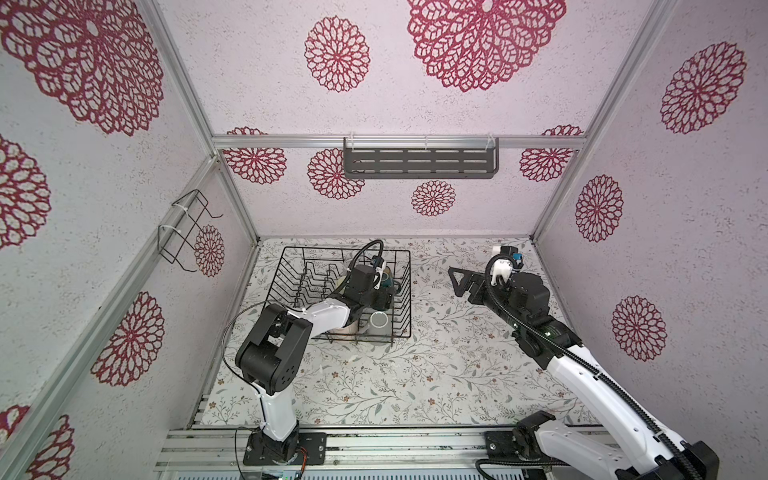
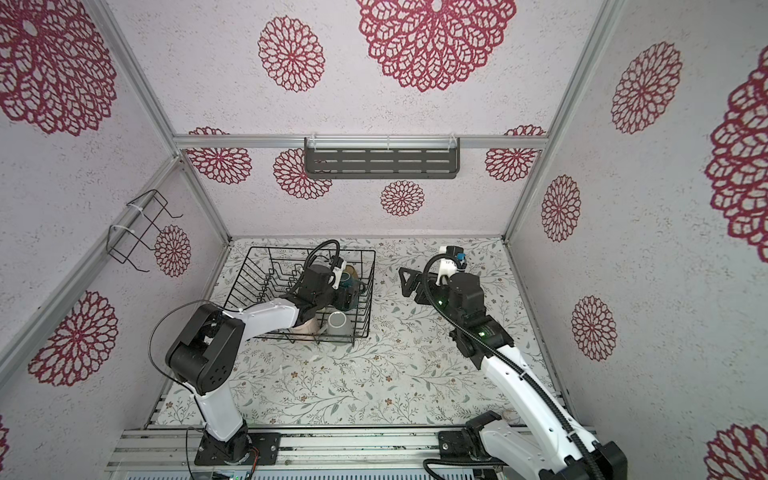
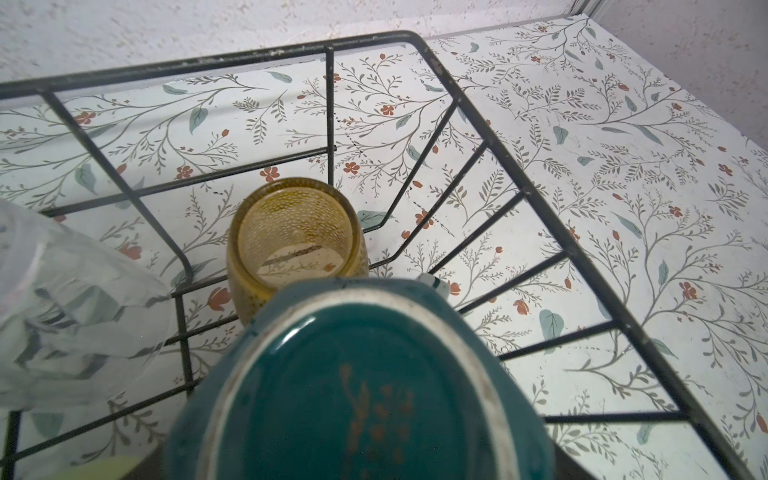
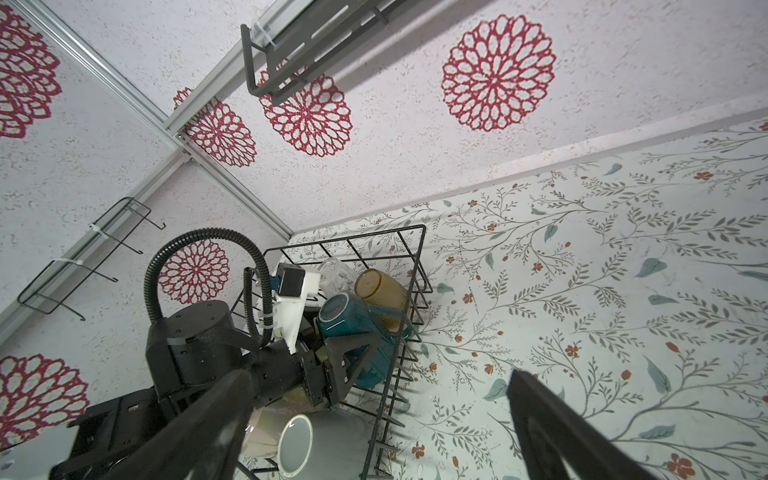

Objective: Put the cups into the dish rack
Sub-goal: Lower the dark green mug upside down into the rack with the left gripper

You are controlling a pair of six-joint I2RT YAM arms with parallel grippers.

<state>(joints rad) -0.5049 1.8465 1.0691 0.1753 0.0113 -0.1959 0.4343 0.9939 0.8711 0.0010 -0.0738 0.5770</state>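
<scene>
Dish rack (image 1: 409, 291) sits on the floral tabletop (image 1: 374, 386), back-left part, close to the back wall, seen in both top views (image 2: 372, 291). Left tool (image 4: 359, 353) reaches inside the rack at its right side, jaws spread wide around the teal mug (image 3: 361, 382). In the right wrist view one black finger (image 4: 345, 365) lies flat on the mug's side, so it reads as a grip on a wide thing. Teal mug is tilted, base toward the left wrist camera, base ring filling the lower middle of that view. Amber tumbler (image 3: 295, 237) is just beyond it in the rack's far right corner, leaning; touching the mug or just beside it, can't tell (image 4: 382, 291). Clear glass (image 3: 70, 307) is beside the tumbler, also in the rack, tilted or on its side, can't tell which. Grey mug (image 1: 380, 322) is in the near right corner of the rack, base facing up in both top views. Pale pink tumbler (image 1: 344, 327) is next to it, mostly hidden under the left arm (image 1: 324, 311). Yellow-green sliver (image 3: 112, 471) shows at the edge of the left wrist view, too little to call. Right tool (image 1: 462, 286) is right of the rack, apart from it, over bare tabletop. Its jaws are fully apart, fingers (image 4: 552, 432) wide in its own wrist view, nothing between them.
</scene>
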